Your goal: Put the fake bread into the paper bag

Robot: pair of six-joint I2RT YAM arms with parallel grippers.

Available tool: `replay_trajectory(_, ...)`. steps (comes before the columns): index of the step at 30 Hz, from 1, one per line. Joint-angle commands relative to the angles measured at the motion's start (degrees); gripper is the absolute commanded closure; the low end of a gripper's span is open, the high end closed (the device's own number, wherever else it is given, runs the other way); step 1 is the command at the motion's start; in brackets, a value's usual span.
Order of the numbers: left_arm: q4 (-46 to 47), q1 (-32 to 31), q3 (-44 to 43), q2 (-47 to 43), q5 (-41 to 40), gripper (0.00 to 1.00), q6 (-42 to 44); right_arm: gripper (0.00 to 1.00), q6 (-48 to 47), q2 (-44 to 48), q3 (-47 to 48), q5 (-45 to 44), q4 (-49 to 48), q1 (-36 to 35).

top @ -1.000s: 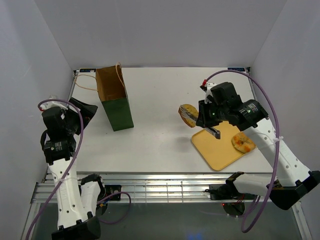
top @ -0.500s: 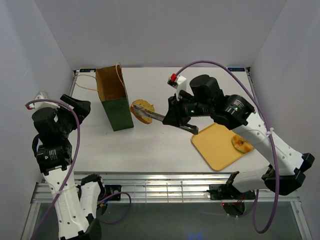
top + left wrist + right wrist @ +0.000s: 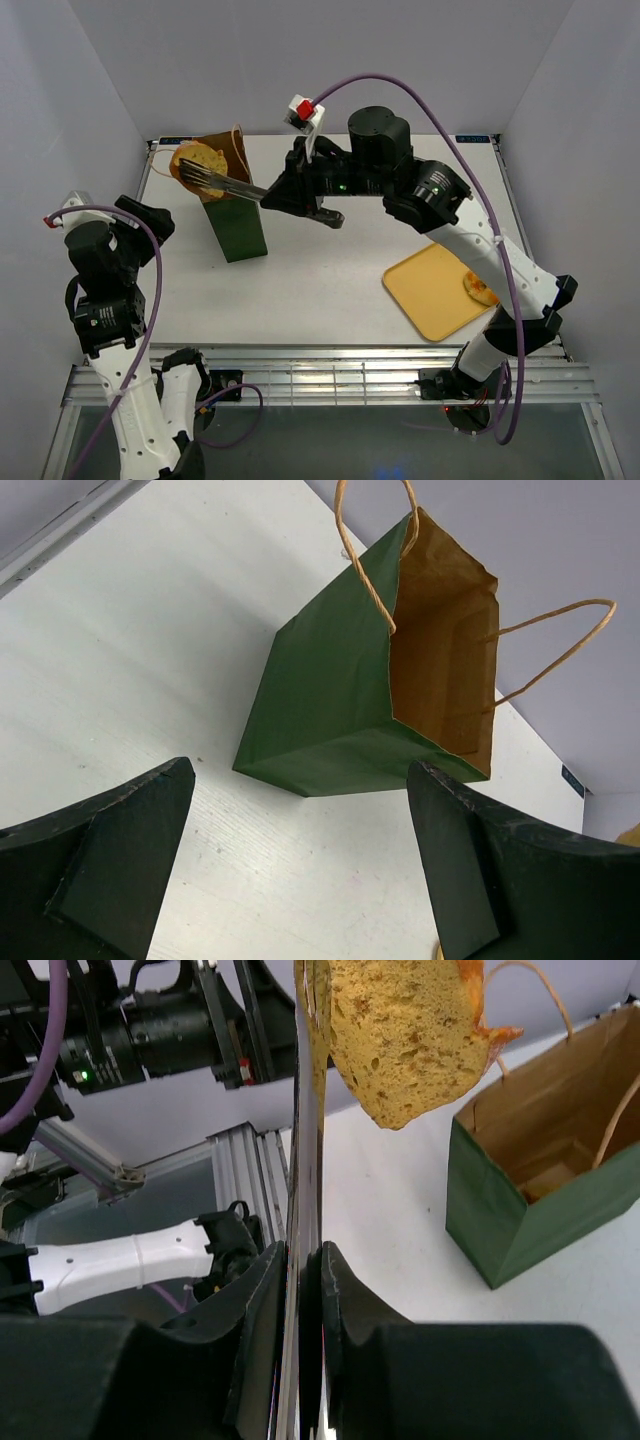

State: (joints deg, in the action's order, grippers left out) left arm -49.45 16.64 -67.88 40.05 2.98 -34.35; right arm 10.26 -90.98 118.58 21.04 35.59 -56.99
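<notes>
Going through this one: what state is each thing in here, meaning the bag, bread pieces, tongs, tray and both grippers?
paper bag: upright, mouth open.
bread slice: pinched in the tongs, in the air by the bag mouth, not inside.
tongs: closed on the slice.
right gripper: shut on the tongs.
left gripper: open, empty.
yellow tray: lying flat.
second bread piece: resting on the tray.

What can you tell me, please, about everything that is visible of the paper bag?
The paper bag stands upright on the white table, toward its far left. Its outside is dark green and its inside brown kraft, with two thin pale cord loop handles at the rim. The mouth is open, and what shows of the inside looks empty. It touches only the table. A bread slice held in tongs hangs above, near its mouth, apart from it.
</notes>
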Motion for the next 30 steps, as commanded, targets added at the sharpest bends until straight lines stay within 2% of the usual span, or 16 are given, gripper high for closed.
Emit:
replay_trajectory(1,-0.03,-0.12,1.25,-1.38,-2.1,0.02,0.77,0.92,-3.14,-3.06,6.47,3.31,-5.88,0.04)
replay_trajectory(8,-1.08,-0.47,1.43,-2.26,-2.1,0.02,-0.63,0.92,-3.59,-6.31,5.44,-0.11,-13.52,0.39)
replay_trajectory(14,-1.44,-0.91,0.74,-1.03,-7.38,0.02,-0.98,0.92,-3.76,-8.51,2.44,-4.34,-18.18,1.09)
replay_trajectory(21,-0.74,-0.91,-2.61,1.61,-5.36,0.02,-1.07,0.92,-3.5,-12.72,2.44,-0.65,-20.21,3.46)
replay_trajectory(30,0.67,-0.91,-0.68,1.26,-3.16,0.02,-0.72,0.92,-1.65,-14.66,-1.6,1.99,-21.09,7.15)
